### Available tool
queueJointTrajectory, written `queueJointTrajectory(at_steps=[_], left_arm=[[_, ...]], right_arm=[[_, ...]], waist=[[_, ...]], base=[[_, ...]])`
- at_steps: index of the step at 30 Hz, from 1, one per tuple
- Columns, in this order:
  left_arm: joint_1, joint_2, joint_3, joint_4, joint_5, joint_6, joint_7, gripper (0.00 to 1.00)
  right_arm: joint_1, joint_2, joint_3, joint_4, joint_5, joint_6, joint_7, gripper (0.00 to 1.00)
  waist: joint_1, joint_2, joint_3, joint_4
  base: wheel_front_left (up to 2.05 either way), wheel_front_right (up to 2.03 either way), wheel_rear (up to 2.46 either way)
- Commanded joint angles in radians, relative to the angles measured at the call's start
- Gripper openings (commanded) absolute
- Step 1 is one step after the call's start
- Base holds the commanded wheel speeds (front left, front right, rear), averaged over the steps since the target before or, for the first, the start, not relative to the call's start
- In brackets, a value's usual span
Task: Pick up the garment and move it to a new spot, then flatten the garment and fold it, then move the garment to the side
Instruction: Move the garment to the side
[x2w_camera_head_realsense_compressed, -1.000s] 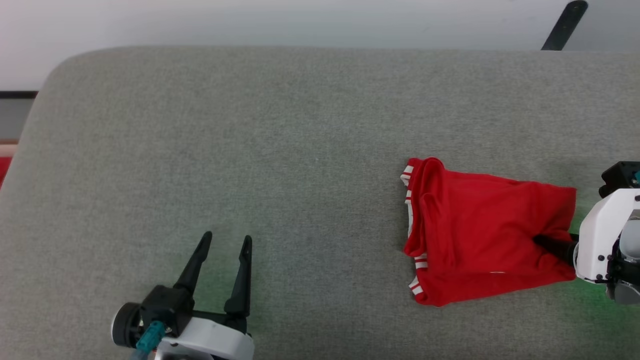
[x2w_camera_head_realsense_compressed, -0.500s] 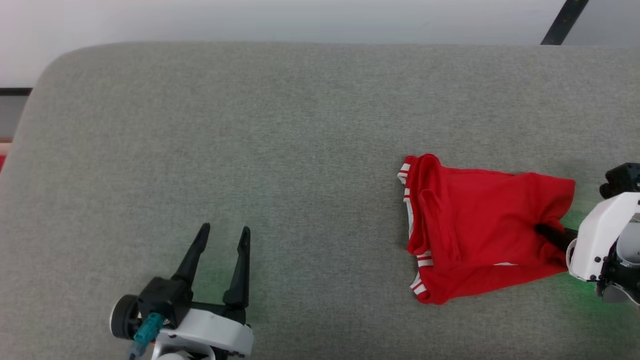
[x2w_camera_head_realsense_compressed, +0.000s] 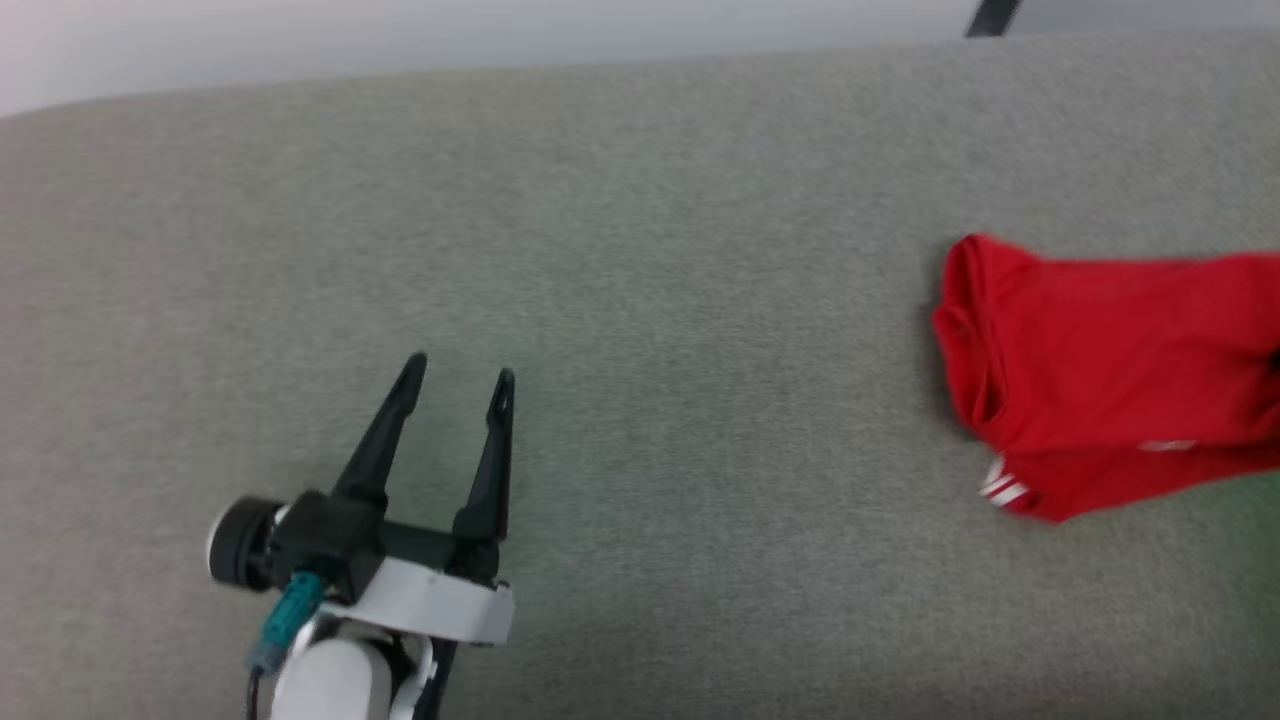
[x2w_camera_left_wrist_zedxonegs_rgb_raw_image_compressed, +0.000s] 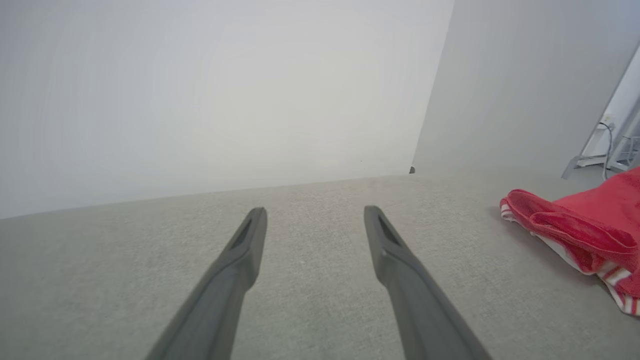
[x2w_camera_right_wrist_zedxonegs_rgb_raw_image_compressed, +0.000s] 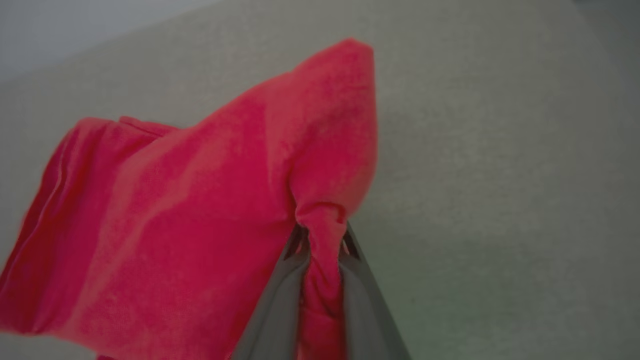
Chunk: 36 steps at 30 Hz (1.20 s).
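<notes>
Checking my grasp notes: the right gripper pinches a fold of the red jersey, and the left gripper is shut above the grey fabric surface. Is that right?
Not quite: the left gripper is open, jaws spread apart above the grey fabric surface, as the left wrist view shows. The right gripper does pinch a fold of the red jersey.

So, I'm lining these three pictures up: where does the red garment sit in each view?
Head view: garment at the right edge, mid-height, cut off by the frame.
Left wrist view: garment at the right edge, right of the open left gripper.
Right wrist view: garment across left and centre, pinched in the right gripper.
Shared landmark: the grey fabric surface under it.
</notes>
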Motion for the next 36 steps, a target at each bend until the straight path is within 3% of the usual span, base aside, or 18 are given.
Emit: queueJointTrajectory(at_steps=[1,12,20,29,36], left_arm=[[-0.030,0.010,-0.009,-0.008,0.011,-0.007,0.000,1.00],[-0.196,0.066,-0.110,-0.006,0.033,-0.006,0.000,1.00],[-0.264,0.096,-0.139,-0.017,0.044,-0.006,0.000,1.00],[-0.284,0.112,-0.141,-0.044,0.057,-0.001,0.000,1.00],[-0.273,0.118,-0.138,-0.067,0.073,0.010,0.000,1.00]], right_arm=[[-0.037,-0.016,-0.011,0.014,-0.020,-0.002,-0.017,0.00],[-0.233,-0.067,-0.054,0.219,-0.125,-0.002,-0.159,0.00],[-0.371,-0.083,0.002,0.359,-0.278,-0.002,-0.315,0.00],[-0.496,-0.062,0.052,0.546,-0.396,-0.002,-0.425,0.00],[-0.537,-0.043,0.075,0.646,-0.420,-0.002,-0.499,0.00]], waist=[[0.0000,0.0000,0.050,-0.060],[0.0000,0.0000,0.145,-0.103],[0.0000,0.0000,0.210,-0.102],[0.0000,0.0000,0.234,-0.082],[0.0000,0.0000,0.233,-0.079]], base=[[0.00,0.00,0.00],[0.00,0.00,0.00],[0.00,0.00,0.00],[0.00,0.00,0.00],[0.00,0.00,0.00]])
